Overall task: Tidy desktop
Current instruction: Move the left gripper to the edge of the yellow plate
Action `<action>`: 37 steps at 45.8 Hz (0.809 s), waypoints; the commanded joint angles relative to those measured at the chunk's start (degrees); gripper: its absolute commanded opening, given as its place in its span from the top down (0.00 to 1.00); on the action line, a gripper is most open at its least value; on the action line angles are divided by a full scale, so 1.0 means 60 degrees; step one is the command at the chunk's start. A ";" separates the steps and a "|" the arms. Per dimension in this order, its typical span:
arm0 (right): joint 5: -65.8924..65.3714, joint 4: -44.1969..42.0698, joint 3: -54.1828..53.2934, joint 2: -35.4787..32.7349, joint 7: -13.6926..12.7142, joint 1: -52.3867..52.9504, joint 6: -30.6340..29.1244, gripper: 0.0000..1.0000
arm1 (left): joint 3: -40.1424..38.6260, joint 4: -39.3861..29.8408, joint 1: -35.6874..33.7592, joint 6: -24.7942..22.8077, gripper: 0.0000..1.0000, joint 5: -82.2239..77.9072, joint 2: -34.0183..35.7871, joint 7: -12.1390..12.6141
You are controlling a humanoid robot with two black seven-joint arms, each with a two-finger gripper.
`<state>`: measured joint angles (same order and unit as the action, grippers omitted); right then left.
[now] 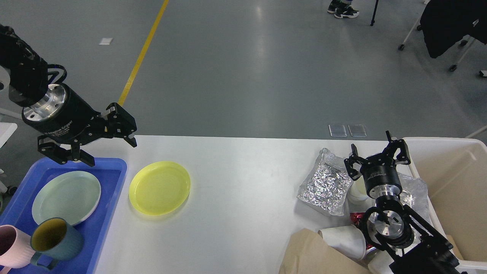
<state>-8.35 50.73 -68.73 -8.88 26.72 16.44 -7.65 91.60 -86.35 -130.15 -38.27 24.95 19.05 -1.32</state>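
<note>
White desktop [247, 182] runs lengthwise left-right (rounded corners); left gripper [110, 150] and right gripper [377, 154] both spread, empty.

- You have a blue tray [114, 167] at the left, holding a pale green plate [66, 196], a teal mug [57, 238] and a pink mug [11, 246].
- Just beside the tray you see a yellow plate [159, 187].
- At the right, note a crumpled foil bag [325, 182], white paper cups [344, 239], brown paper [312, 255] and a cream bin [456, 182].
</note>
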 commanded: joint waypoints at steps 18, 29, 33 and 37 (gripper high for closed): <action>-0.0001 -0.0003 0.0000 0.0000 0.0000 0.0000 0.0000 0.00 | -0.2110 0.0681 0.4200 0.3081 0.04 0.2418 0.0824 0.0615; -0.0001 -0.0003 0.0000 0.0000 0.0000 0.0000 0.0000 0.00 | -0.3224 0.1559 0.5709 0.4502 0.04 0.3972 0.0722 0.0761; -0.0001 -0.0003 0.0000 0.0000 0.0000 0.0000 0.0000 0.00 | -0.3693 0.1750 0.6251 0.4678 0.04 0.3972 0.0648 0.0791; -0.0001 -0.0003 0.0000 0.0000 0.0000 0.0000 0.0000 0.00 | -0.4322 0.2013 0.6954 0.5059 0.04 0.3826 0.0692 0.0615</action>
<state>-8.35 50.71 -68.73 -8.88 26.72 16.44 -7.65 69.56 -76.01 -92.76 -10.21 48.71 23.02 3.16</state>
